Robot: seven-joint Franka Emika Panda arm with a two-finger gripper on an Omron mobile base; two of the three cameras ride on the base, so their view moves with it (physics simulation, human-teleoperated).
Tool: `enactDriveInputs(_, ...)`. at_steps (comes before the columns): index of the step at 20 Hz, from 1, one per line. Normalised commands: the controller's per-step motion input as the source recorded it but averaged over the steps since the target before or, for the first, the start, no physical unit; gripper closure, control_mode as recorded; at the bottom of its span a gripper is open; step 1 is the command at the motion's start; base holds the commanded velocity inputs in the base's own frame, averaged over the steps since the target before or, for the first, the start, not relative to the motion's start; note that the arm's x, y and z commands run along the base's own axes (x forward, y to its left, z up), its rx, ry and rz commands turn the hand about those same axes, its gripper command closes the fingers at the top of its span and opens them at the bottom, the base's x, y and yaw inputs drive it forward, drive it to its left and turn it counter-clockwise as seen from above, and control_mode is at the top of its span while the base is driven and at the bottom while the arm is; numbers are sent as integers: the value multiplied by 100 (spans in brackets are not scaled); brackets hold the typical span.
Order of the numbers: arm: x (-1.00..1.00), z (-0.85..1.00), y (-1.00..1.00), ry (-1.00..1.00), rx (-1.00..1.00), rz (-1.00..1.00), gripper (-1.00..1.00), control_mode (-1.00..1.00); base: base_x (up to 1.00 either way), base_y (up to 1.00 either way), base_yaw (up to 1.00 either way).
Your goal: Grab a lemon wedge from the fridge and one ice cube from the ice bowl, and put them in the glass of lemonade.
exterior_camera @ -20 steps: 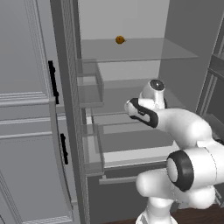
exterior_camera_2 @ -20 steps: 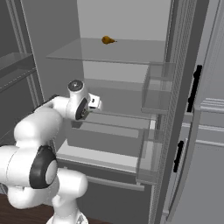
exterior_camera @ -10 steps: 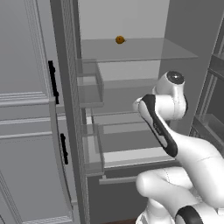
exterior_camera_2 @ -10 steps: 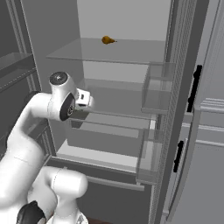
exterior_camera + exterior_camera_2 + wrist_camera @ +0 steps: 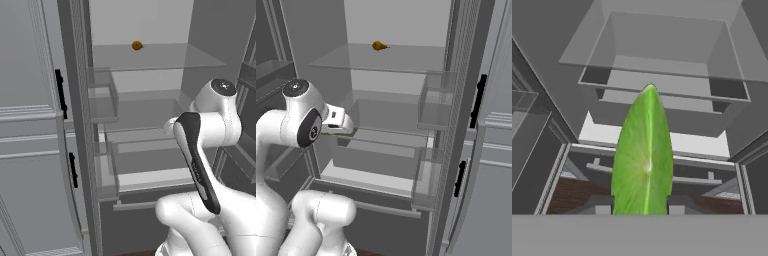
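Observation:
My gripper is shut on the lemon wedge, a small greenish-yellow slice that stands up between the fingertips in the hand view. In the right base view the gripper hangs in front of the open fridge, at the height of the middle shelf, with the lemon wedge as a tiny yellow speck at its tip. From the left base view the fridge stands open behind my raised forearm. The ice bowl and the glass of lemonade are out of view.
A small brownish-orange pear lies on the top glass shelf. Clear door bins hang on the open door at the right. Light-grey cabinets with black handles flank the fridge. A pull-out drawer lies ahead of the hand.
The arm has drawn back out of the fridge, its elbow swinging down toward the cameras. The wedge has stayed in the gripper.

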Motion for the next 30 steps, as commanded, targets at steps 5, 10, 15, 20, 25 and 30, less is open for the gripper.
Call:
enactDriveInputs(5,-100,25,0,8,0,0,100,-100,0,0,0)
enactDriveInputs(10,-85,1,0,3,0,0,100,-100,0,0,0)
enactDriveInputs(15,-32,0,0,0,0,0,100,-100,0,0,0)
enactDriveInputs(20,0,0,0,0,0,0,100,-100,0,0,0)
enactDriveInputs(25,0,0,0,0,0,0,100,-100,0,0,0)
enactDriveInputs(30,0,0,0,0,0,0,100,100,-32,0,0)
